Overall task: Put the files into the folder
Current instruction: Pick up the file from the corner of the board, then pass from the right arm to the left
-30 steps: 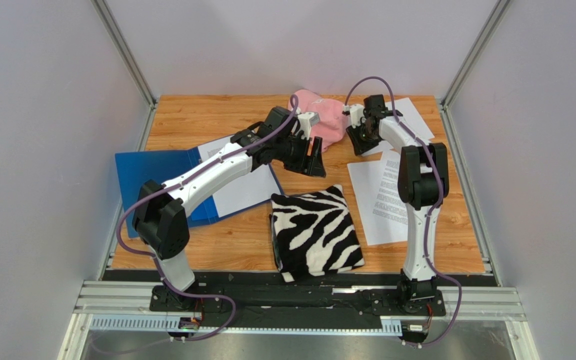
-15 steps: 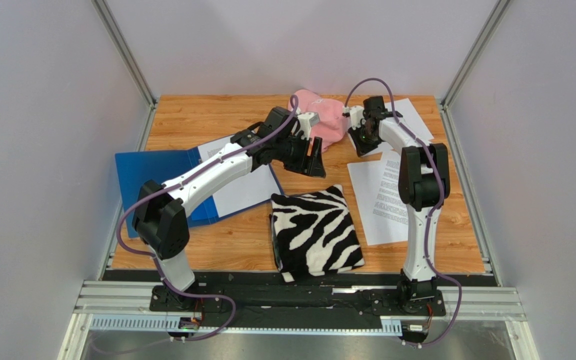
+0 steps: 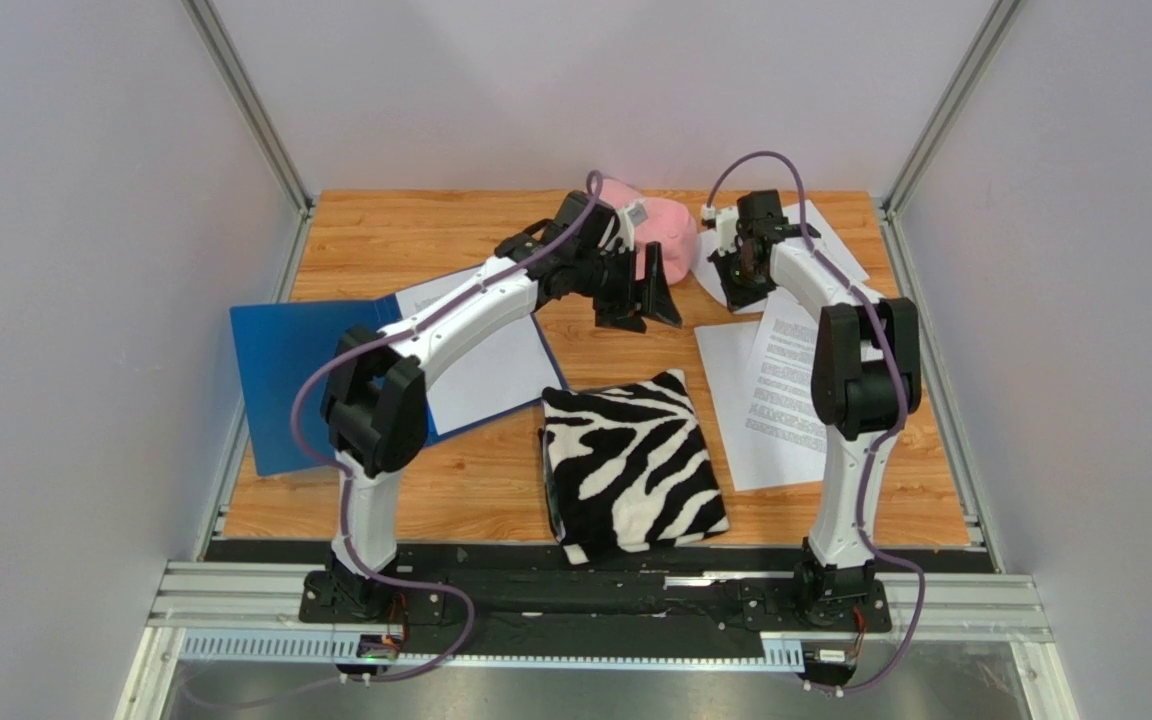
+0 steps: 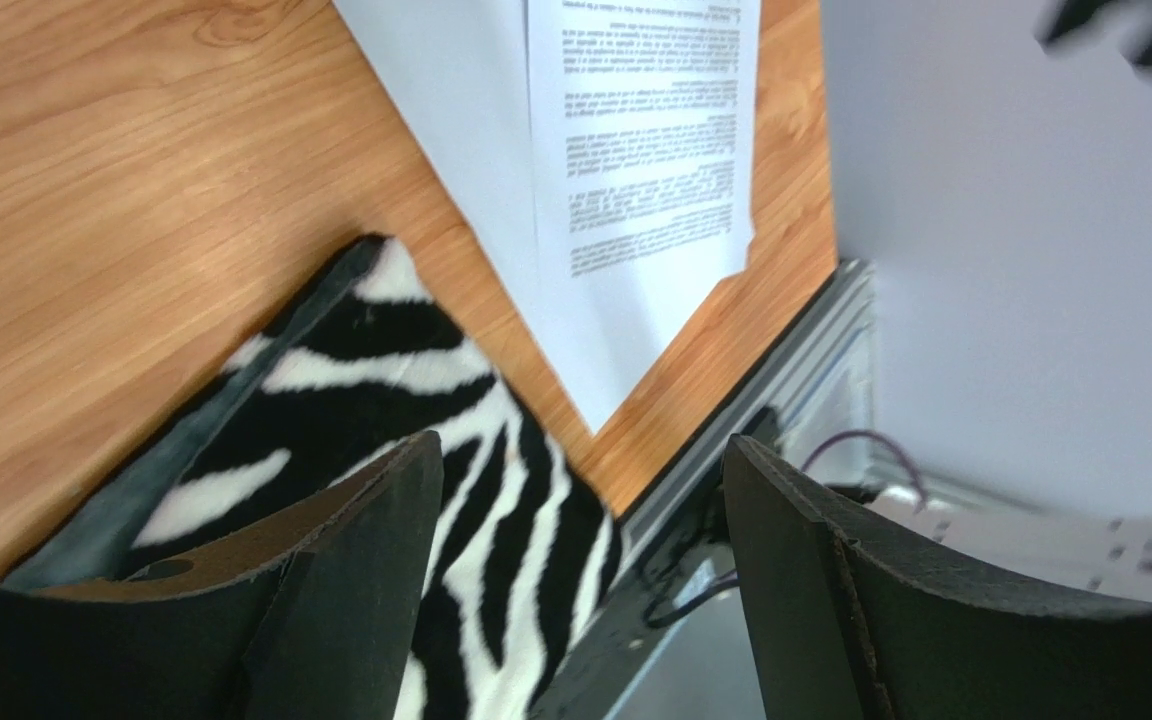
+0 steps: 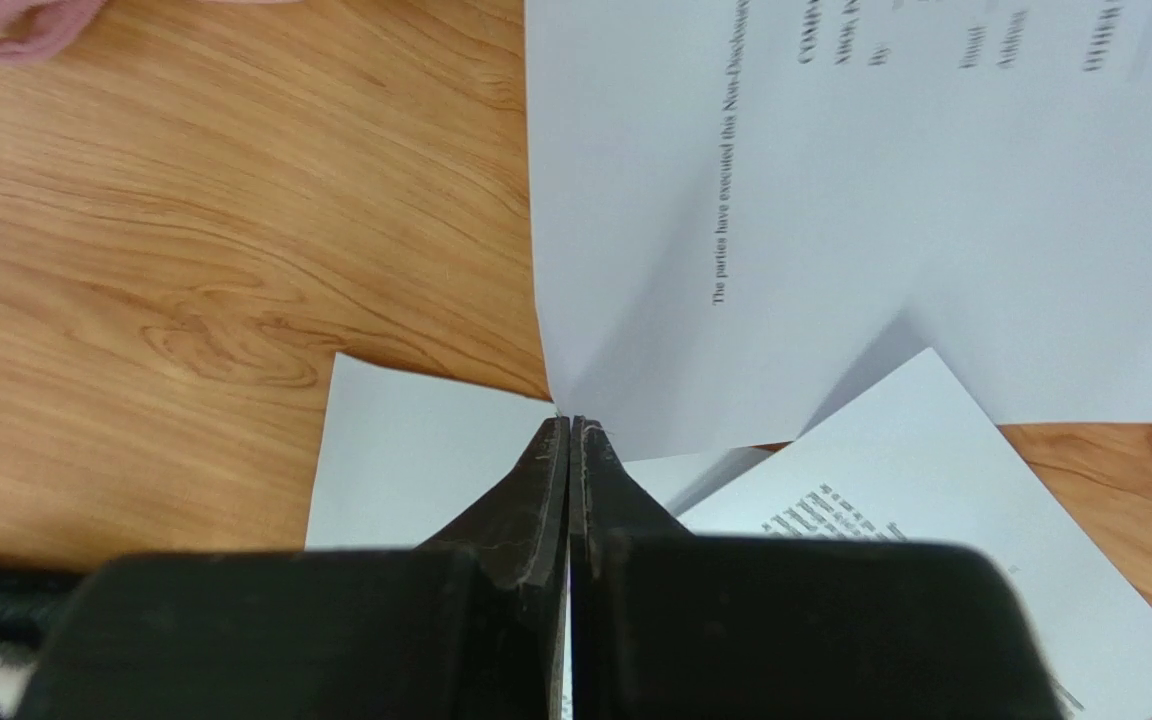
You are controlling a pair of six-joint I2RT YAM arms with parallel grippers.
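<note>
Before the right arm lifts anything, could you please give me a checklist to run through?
1. Right claw shut on the corner of the white printed paper sheet: ok, the corner looks pinched.
2. Only one sheet in the grip: cannot tell; other white sheets lie just under that corner.
3. Flat royal-blue folder open to receive it: ok, it lies open at the table's left.
4. Way to the folder free: not ok; the left arm stretches across between them.
5. Left claw open and empty: ok.
</note>
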